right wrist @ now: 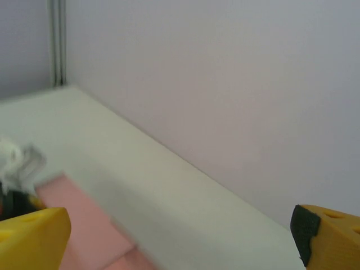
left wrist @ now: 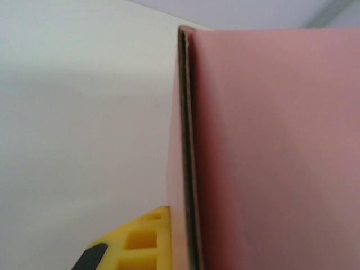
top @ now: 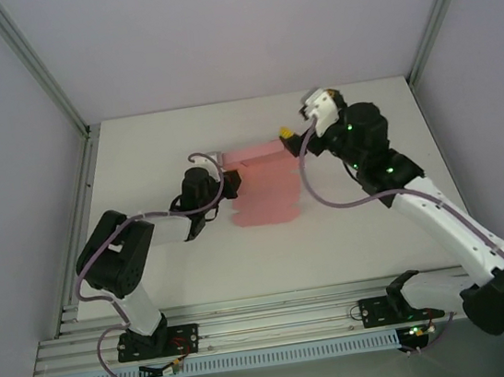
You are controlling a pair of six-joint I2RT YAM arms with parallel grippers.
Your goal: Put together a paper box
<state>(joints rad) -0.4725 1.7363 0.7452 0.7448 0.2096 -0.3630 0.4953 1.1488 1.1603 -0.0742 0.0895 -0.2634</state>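
While left jaws pinch the paper box, right jaws gape.

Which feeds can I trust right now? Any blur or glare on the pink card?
Top external: evenly lit, sharp, no glare on the paper box. Left wrist: the card sits very close, its face soft with a faint shadow, the folded edge readable, the yellow fingertip fairly sharp. Right wrist: background smeared, pink edge fuzzy, the open right end effector fairly sharp.

White table; pink paper box rests mid-table, toward far side, mostly flat.
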